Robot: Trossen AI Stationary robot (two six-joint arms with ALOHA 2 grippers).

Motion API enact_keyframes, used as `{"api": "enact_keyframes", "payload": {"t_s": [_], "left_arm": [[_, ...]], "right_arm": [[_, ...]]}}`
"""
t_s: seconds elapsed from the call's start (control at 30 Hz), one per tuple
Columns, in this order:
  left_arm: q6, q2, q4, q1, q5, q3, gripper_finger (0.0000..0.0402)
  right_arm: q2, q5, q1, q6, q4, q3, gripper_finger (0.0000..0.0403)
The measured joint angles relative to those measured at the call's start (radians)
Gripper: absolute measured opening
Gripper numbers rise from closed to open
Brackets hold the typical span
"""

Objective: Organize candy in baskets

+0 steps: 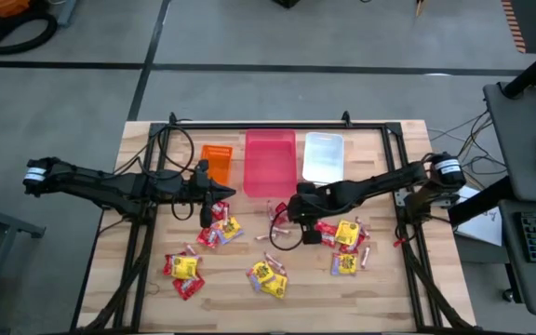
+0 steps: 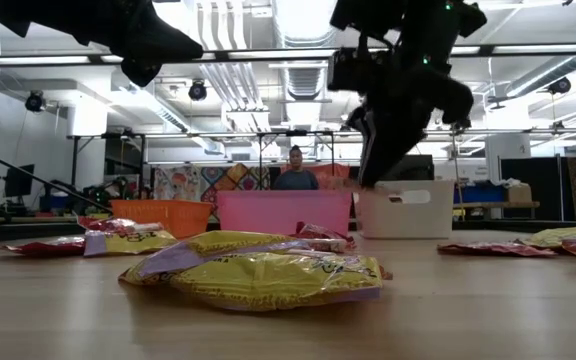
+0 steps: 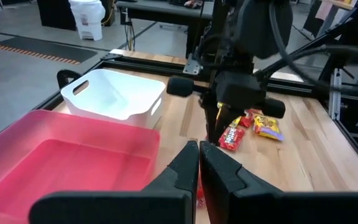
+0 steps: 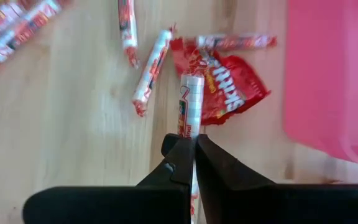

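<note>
Pinched in the right end effector (image 4: 191,152), a red-and-white candy stick (image 4: 190,106) is held beside the pink basket (image 4: 334,74), while the left end effector (image 3: 199,163) is pressed together.

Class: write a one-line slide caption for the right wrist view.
Right gripper shut on a red-and-white candy stick, above a red packet beside the pink basket.

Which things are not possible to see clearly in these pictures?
- Orange basket contents: high view, left arm covers part; low view shows only its wall.
- Left gripper in left wrist view: whether it holds anything, fingers hide it.
- Stick in right gripper: lower end hidden between fingers.
- Candy print: too small from above.
</note>
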Motion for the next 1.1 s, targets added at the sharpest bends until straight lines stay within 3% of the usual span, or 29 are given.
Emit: {"api": "enact_keyframes", "payload": {"t_s": [0.3, 0.6, 0.87, 1.1], "left_arm": [[-0.002, 0.000, 0.030, 0.000, 0.000, 0.000, 0.0000], [0.045, -0.006, 0.054, 0.000, 0.000, 0.000, 0.0000], [0.079, -0.008, 0.071, 0.000, 0.000, 0.000, 0.0000], [0.092, -0.007, 0.070, 0.000, -0.001, 0.000, 0.0000]], "right_arm": [[-0.117, 0.065, -0.058, -0.036, -0.052, 0.000, 0.0008], [-0.243, 0.179, -0.277, -0.162, -0.117, 0.003, 0.0008], [-0.186, 0.175, -0.542, -0.361, -0.171, 0.002, 0.0008], [-0.123, 0.157, -0.623, -0.483, -0.160, -0.004, 0.0009]]}}
